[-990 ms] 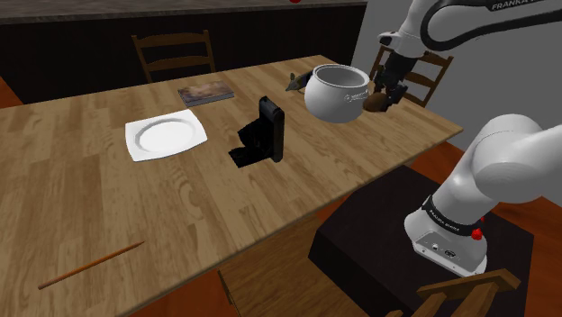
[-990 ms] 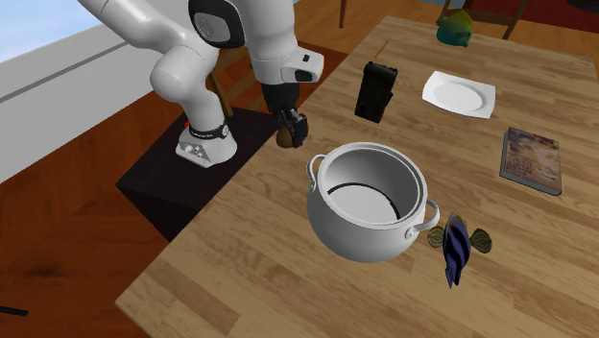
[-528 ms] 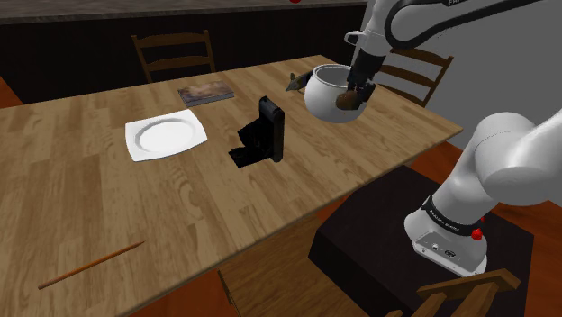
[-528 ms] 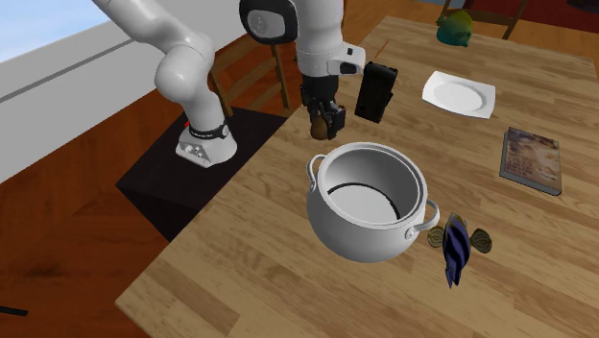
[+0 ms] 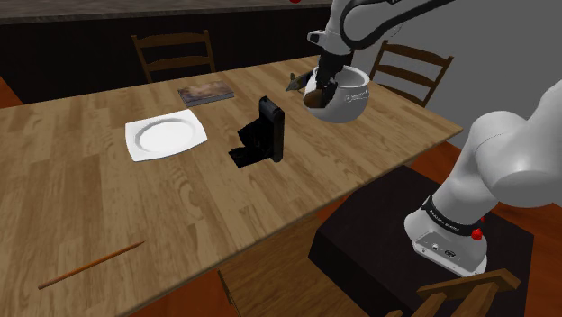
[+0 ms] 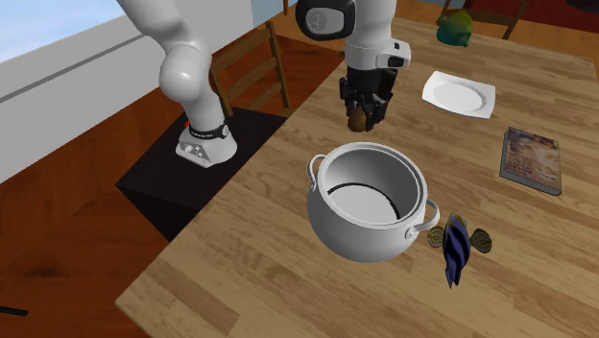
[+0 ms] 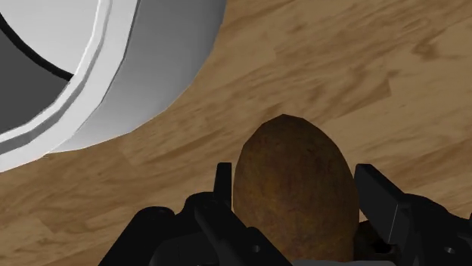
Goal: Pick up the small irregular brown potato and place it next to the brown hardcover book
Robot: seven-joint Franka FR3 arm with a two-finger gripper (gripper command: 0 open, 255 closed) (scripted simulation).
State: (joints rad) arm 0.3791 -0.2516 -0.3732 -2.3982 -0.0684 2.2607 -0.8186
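Gripper [image 7: 296, 185] clasping rough brown egg-shaped potato [image 7: 291, 155], beside smooth white pot [image 7: 151, 53], seemingly above table [image 7: 363, 68]

I can't make out a single word, number or brand from where I stand. The book [image 6: 531, 159] has a mottled printed cover, but any lettering on it is too small to tell. The arm's base [image 5: 448, 241] carries a few small dark marks near a red knob [image 5: 475, 235], and those are unreadable too.
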